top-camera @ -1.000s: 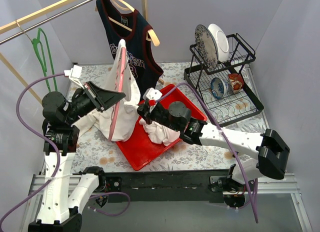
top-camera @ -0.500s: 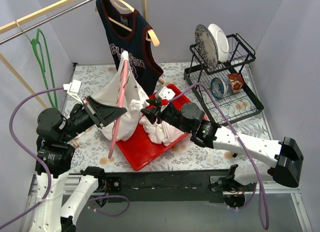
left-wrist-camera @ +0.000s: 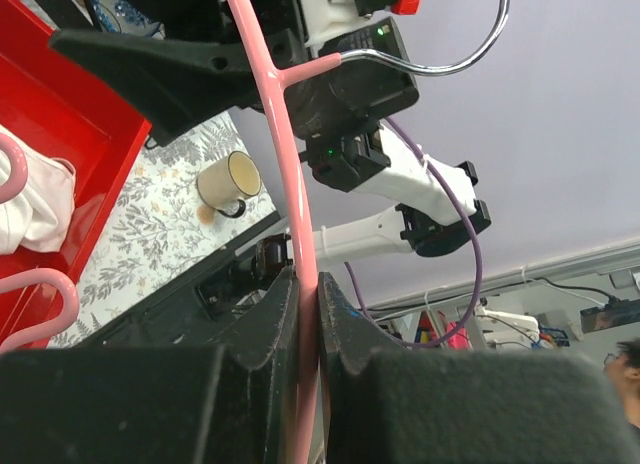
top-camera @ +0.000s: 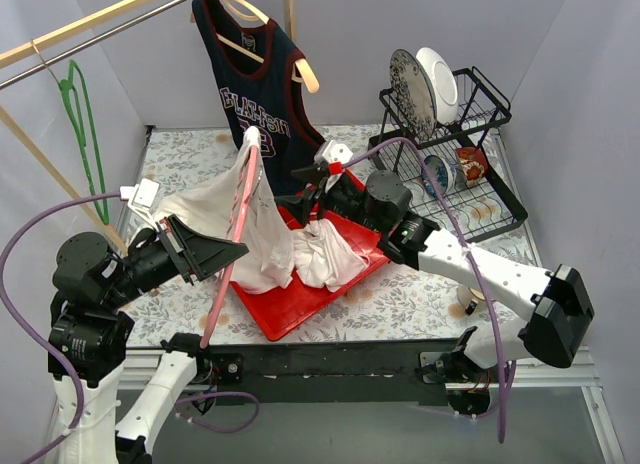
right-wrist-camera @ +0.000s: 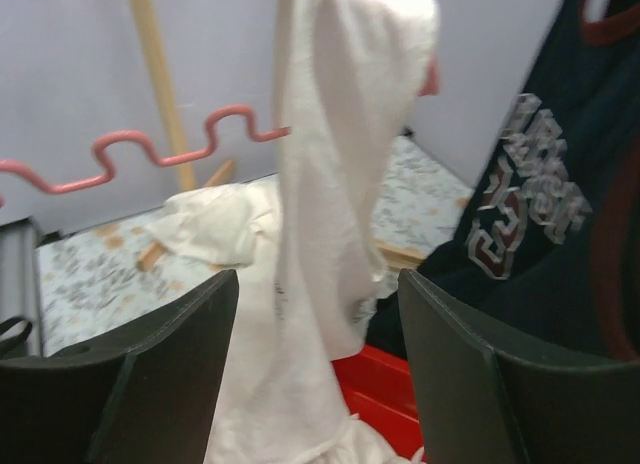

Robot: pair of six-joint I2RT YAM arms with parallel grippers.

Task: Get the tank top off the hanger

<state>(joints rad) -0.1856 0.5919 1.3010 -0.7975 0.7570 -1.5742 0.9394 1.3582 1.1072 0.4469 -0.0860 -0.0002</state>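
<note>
Half done at most, judging from the tank top's hold on the hanger. Looks like the stripping step. Grips the pink hanger (top-camera: 217, 296) by its straight bar with the left end effector (left-wrist-camera: 305, 314), fingers pinched tight on either side of the rod. Holds it tilted above the table (top-camera: 430, 294), upper tip toward 12 o'clock. Carries the white tank top (top-camera: 268, 246) looped over that upper tip, draped down the bar and spilling toward 4 o'clock into the red tray (top-camera: 285, 319). Keeps the right end effector (right-wrist-camera: 318, 284) spread wide and empty, just at 3 o'clock of the hanging cloth. Faces the folded band of fabric head-on in the right wrist view, apparently without touching it.

Next, probably: advance toward 9 o'clock until both fingers straddle the band near the tip. Then close, and draw the cloth up and past the hanger's end toward 12 o'clock. Hold the bar steady with the left meanwhile. Beware the navy jersey (top-camera: 262, 89) hanging just beyond at 12 o'clock, an easy wrong catch.
</note>
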